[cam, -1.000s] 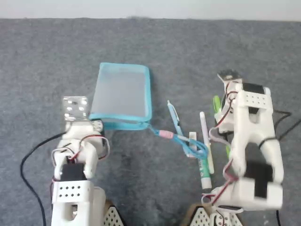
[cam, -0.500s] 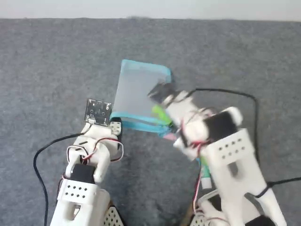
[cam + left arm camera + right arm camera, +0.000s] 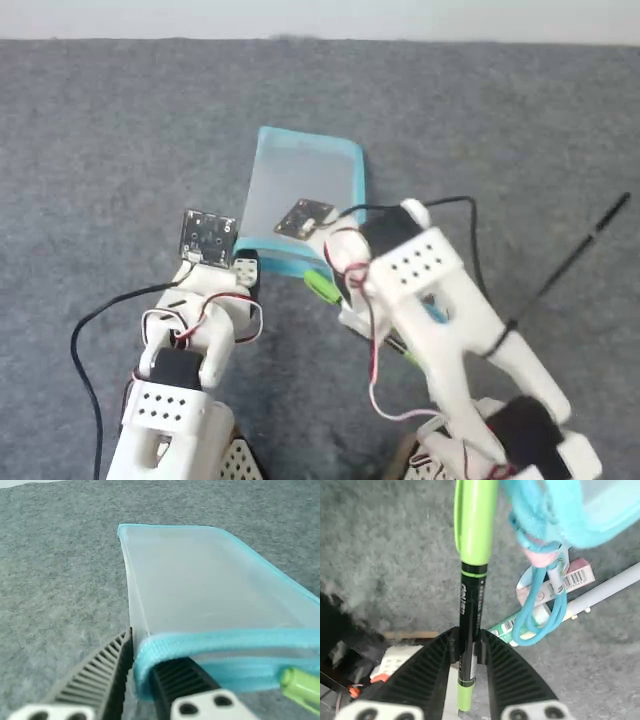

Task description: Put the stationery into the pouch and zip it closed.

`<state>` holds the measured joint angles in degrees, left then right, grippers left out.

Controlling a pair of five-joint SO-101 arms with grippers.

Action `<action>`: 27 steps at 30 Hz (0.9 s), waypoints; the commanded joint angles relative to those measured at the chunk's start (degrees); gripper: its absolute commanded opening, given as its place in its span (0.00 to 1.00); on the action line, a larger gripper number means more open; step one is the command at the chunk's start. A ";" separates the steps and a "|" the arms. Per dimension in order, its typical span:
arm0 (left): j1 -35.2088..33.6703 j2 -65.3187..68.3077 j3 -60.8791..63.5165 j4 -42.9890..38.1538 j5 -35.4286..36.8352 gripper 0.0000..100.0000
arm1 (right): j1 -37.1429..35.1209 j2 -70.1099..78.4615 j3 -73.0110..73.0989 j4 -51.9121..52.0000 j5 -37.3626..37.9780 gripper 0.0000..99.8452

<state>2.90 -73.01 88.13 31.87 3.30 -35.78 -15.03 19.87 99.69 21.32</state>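
Green pen [image 3: 472,535] is clamped in the right gripper [image 3: 468,642], its end just beside the pouch's [image 3: 300,185] near edge; the left gripper [image 3: 136,652] pinches that edge's left corner.

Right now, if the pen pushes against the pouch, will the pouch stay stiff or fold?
Probably folds: the pouch looks thin and translucent, edged with soft fabric zip tape. Likely light; the left gripper pinching its corner should stop sliding.

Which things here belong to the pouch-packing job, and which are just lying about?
Job in hand: pouch, gripped by the left end effector; green pen, in the right end effector; white pen.
Lying about: black cable; grey mat.
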 commanded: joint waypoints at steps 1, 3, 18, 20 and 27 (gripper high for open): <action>0.44 -0.70 -1.10 -2.11 0.62 0.01 | -0.40 2.59 -6.95 -0.92 -3.34 0.01; 0.44 -0.70 -1.01 -2.11 0.62 0.01 | -0.40 4.79 -9.67 -0.92 -4.40 0.01; 1.05 -1.05 -0.92 -1.93 0.18 0.01 | 4.79 28.09 -41.05 1.01 -14.15 0.01; 1.05 -1.05 -0.92 -1.93 0.18 0.01 | 4.53 33.01 -47.82 2.33 -16.35 0.01; 1.05 -0.79 -0.92 -1.93 0.26 0.01 | 4.18 43.21 -61.63 2.86 -21.54 0.02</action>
<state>3.16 -73.01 88.13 31.87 3.82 -32.53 28.31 -34.81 100.48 1.27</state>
